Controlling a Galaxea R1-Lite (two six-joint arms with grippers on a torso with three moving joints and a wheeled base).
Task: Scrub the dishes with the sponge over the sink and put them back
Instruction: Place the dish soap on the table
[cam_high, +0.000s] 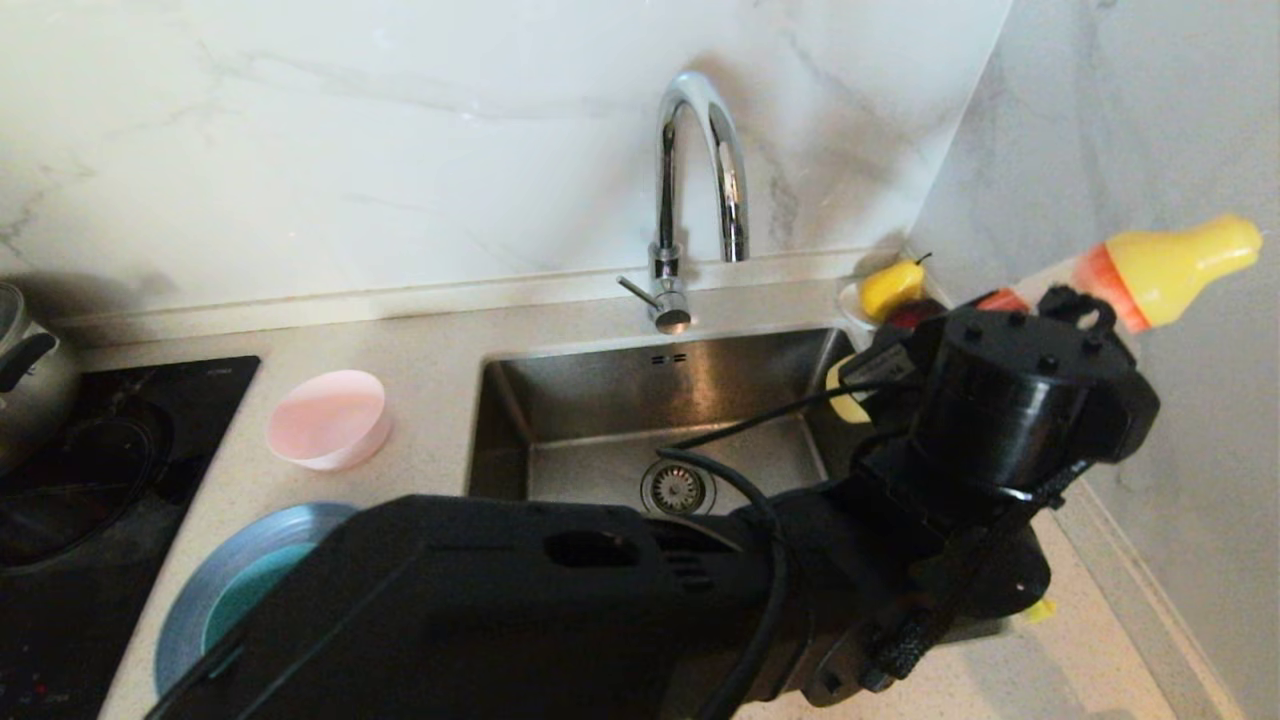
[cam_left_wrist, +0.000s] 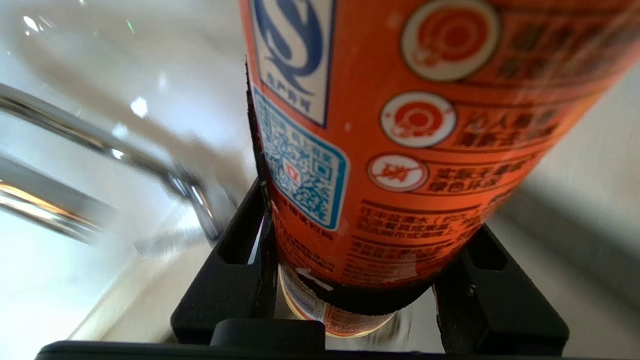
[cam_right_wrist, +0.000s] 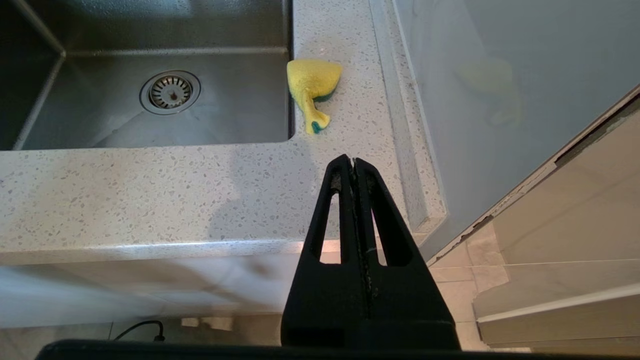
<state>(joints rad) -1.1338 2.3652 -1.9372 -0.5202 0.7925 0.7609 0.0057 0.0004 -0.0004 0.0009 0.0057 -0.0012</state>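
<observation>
Head view: left arm was stretched across the sink (cam_high: 620, 400), left gripper (cam_left_wrist: 350, 280) clamped on an orange bottle (cam_left_wrist: 400, 150); right gripper (cam_right_wrist: 353, 162) was pressed closed above the counter (cam_right_wrist: 150, 200); sponge (cam_right_wrist: 312, 82) lay at the sink's edge.

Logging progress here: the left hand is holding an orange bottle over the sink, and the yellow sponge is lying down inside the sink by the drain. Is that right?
Not quite. The sponge is not inside the sink; it lies on the counter at the basin's edge, hanging slightly over the rim, as the right wrist view shows. The rest stands: the left hand grips the orange bottle.
</observation>
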